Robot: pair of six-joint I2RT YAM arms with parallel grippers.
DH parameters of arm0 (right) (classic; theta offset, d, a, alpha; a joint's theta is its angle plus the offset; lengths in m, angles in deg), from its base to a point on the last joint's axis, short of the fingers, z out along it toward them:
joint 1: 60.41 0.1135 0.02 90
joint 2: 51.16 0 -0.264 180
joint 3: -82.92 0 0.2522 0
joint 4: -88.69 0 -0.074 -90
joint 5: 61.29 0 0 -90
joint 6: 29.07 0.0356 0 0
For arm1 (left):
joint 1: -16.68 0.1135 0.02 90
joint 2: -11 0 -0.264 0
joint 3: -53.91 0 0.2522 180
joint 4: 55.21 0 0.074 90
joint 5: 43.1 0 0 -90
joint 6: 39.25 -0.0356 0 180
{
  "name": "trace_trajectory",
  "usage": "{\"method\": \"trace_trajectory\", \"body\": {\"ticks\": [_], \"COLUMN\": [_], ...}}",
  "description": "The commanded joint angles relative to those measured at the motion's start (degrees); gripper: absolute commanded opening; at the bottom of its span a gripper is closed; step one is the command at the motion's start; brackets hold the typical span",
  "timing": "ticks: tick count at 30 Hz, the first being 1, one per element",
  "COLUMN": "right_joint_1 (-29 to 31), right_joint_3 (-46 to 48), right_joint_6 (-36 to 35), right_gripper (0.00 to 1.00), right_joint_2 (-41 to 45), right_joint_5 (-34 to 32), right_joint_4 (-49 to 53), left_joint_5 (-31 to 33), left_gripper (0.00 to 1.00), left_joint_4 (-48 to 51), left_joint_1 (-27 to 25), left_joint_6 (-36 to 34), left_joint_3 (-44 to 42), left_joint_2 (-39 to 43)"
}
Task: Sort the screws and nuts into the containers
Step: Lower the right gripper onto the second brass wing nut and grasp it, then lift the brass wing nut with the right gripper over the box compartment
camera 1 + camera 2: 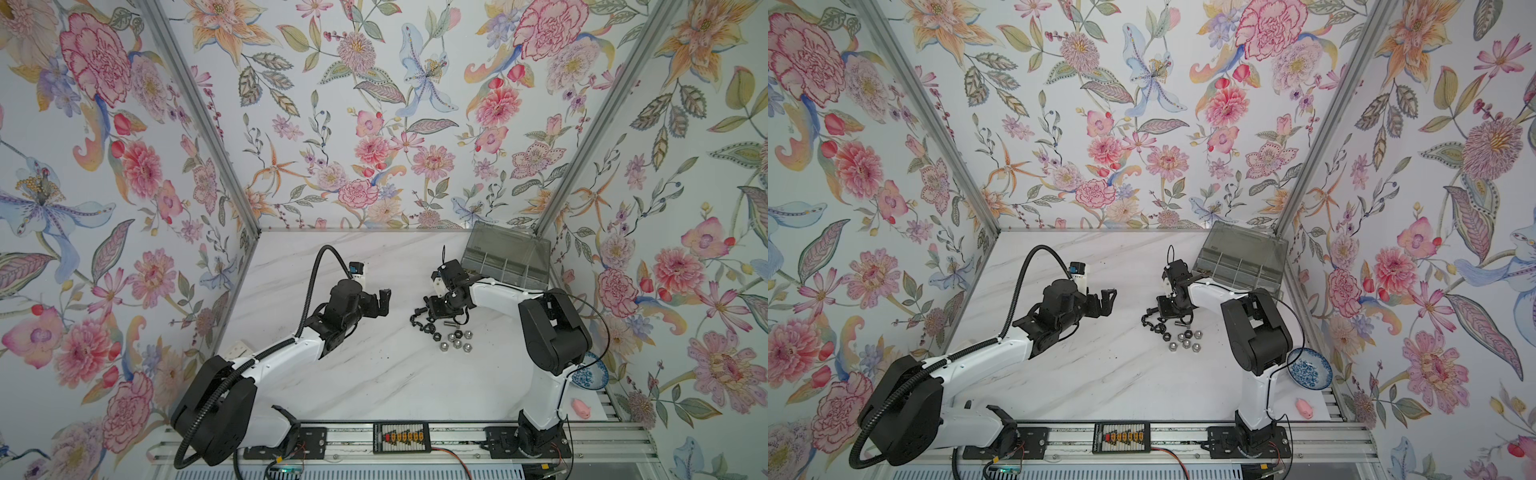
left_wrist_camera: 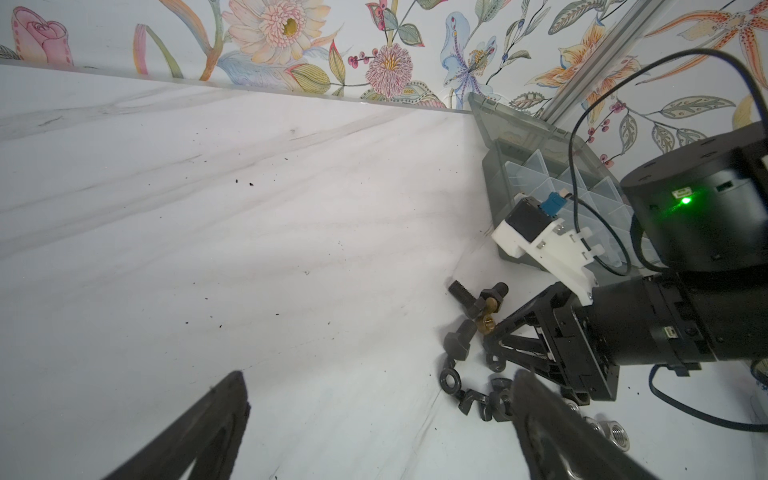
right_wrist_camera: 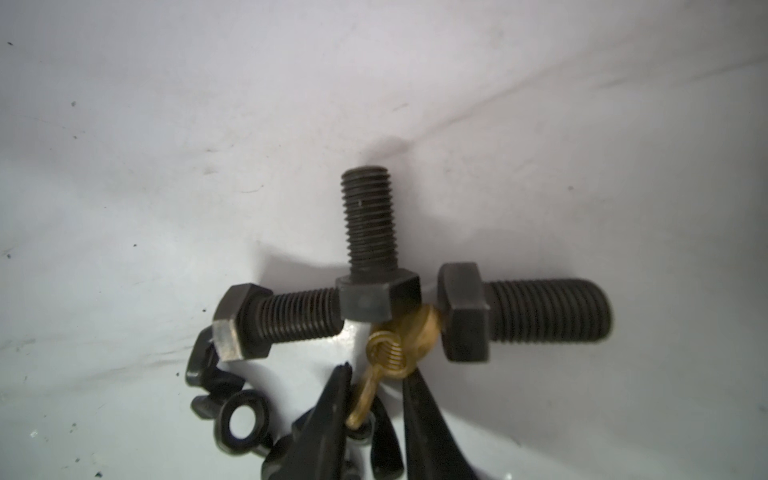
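Standing open at the table's far right corner: organiser box [image 1: 505, 259], visible compartments mostly empty.
Right gripper [image 3: 376, 386] lowered, pinching a brass wing nut among black screws [image 3: 370, 224]; nuts [image 1: 455, 340] just beside. Left gripper [image 1: 384, 298] raised, jaws parted, empty.

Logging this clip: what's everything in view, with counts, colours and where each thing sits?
black bolts: at least three, black, clustered on the table at the right gripper's tips
brass piece: one, brass-coloured, threaded, among the bolts
black nuts: several, black, beside the bolts
silver nuts: about seven, shiny, grouped just nearer the front
organiser box: one, smoky grey, lid open, far right corner
bowl: one, blue and white, right edge
pink figure: one, front right
table: white marble
left gripper: open, above bare table
right gripper: jaws narrow, either side of the brass piece
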Motion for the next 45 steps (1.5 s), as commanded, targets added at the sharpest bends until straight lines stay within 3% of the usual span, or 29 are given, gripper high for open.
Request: {"method": "trace_trajectory", "body": {"ticks": [1, 29, 45], "right_joint_1": [0.3, -0.9, -1.4], "right_joint_3": [0.0, -1.0, -0.3], "right_joint_6": [-0.7, -1.4, -4.4], "right_gripper": [0.23, 0.13, 0.0], "right_joint_2": [1.1, 1.4, 3.8], "right_joint_5": [-1.8, -2.5, -3.4], "right_joint_4": [3.0, 3.5, 3.4], "left_joint_5": [0.5, 0.0, -0.1], "left_gripper": [0.99, 0.99, 0.99], "left_joint_4": [0.0, -0.2, -0.2], "left_joint_1": [-0.7, -0.8, -0.6], "left_joint_6": [-0.2, -0.2, 0.0], "left_joint_3": [-0.6, -0.1, -0.7], "left_joint_2": [-0.4, -1.3, -0.9]}}
